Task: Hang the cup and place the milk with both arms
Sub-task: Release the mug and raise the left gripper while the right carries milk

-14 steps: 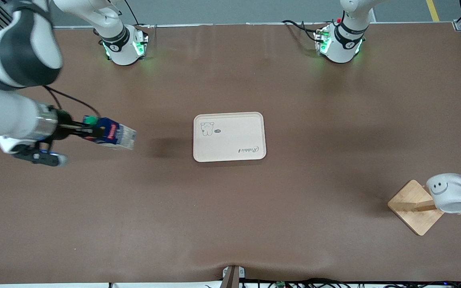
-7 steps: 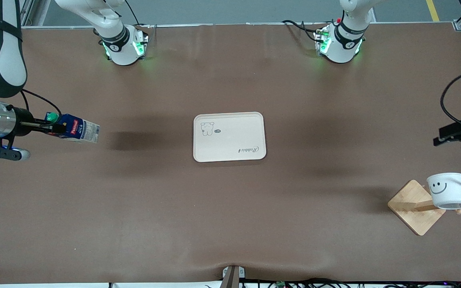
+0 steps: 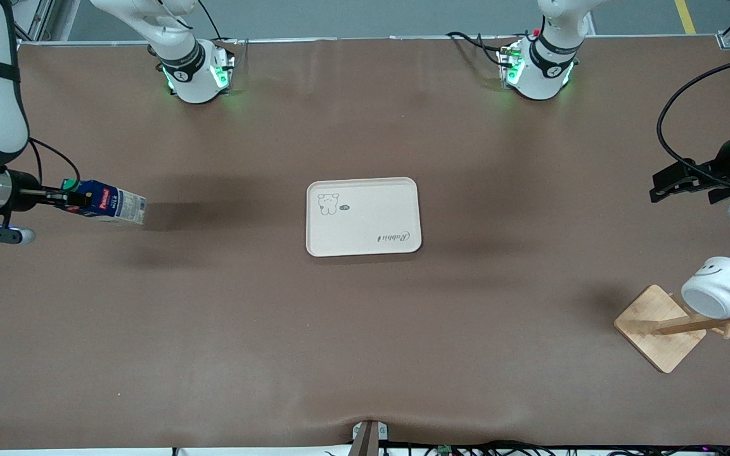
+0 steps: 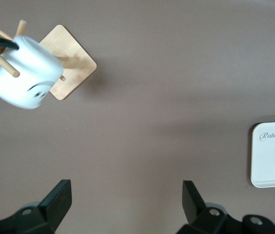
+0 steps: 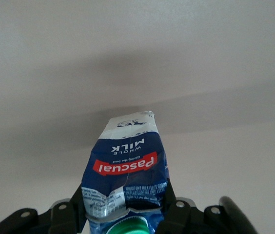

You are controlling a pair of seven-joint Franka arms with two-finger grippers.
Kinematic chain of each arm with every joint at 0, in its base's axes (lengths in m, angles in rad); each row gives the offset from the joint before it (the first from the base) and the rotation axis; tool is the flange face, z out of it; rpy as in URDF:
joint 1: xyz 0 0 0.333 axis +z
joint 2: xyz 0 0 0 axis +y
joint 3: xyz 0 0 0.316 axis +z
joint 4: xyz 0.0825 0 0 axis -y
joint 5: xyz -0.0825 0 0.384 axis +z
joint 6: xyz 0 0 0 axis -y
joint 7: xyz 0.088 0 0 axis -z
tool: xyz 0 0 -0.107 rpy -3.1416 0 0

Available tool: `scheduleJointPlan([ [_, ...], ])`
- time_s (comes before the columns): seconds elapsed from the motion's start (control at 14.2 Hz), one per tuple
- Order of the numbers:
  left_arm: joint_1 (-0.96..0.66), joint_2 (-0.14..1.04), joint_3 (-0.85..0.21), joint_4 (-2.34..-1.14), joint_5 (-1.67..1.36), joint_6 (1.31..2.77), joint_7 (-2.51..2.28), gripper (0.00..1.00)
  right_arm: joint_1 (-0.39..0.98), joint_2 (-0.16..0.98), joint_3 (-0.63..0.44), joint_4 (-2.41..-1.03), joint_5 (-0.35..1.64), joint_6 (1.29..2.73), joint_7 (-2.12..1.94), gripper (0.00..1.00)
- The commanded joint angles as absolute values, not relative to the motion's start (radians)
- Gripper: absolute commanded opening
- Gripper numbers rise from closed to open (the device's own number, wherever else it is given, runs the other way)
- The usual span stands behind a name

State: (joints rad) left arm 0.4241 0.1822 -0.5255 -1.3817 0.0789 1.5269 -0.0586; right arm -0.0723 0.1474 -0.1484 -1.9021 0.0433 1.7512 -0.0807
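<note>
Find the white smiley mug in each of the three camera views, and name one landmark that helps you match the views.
Front view: the mug hangs tilted on the wooden rack, at the left arm's end of the table.
Left wrist view: the mug hangs on the rack's pegs, over its square base.
Right wrist view: not in it; only the milk carton shows.
Shared landmark: the cream tray, also in the left wrist view.

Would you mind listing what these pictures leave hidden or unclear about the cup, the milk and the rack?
- Cup: blurred in the left wrist view, its face smeared; the front view shows only part of the face.
- Wooden rack: its post is cut off by the front view's edge.
- Milk: the green cap is cropped by the right wrist view's edge; the right gripper covers the carton's top in the front view.
</note>
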Motion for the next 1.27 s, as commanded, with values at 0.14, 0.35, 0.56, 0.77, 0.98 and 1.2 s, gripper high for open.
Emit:
scheduleJointPlan([
  [0.14, 0.436, 0.181, -0.532, -1.355, 0.051, 1.516, -0.057, 1.0, -0.106, 0.051, -0.129, -2.121, 0.029, 1.937, -0.095, 0.0],
  [0.35, 0.413, 0.131, -0.528, -1.361, 0.061, 1.517, -0.061, 1.0, -0.146, 0.06, -0.129, -2.126, 0.029, 1.965, -0.094, 0.0],
  [0.56, 0.297, 0.054, -0.424, -1.42, 0.063, 1.497, -0.069, 1.0, -0.155, 0.061, -0.127, -2.138, 0.029, 1.968, -0.092, 0.27],
  [0.77, 0.149, 0.011, -0.258, -1.465, 0.061, 1.49, -0.074, 1.0, -0.156, 0.064, -0.127, -2.16, 0.032, 1.979, -0.092, 0.52],
  [0.98, 0.005, -0.04, -0.111, -1.526, 0.048, 1.483, -0.074, 1.0, -0.161, 0.072, -0.127, -2.163, 0.032, 1.979, -0.092, 0.76],
  [1.2, -0.052, -0.067, -0.046, -1.563, 0.046, 1.483, -0.077, 1.0, -0.161, 0.072, -0.127, -2.163, 0.032, 1.976, -0.092, 0.91],
])
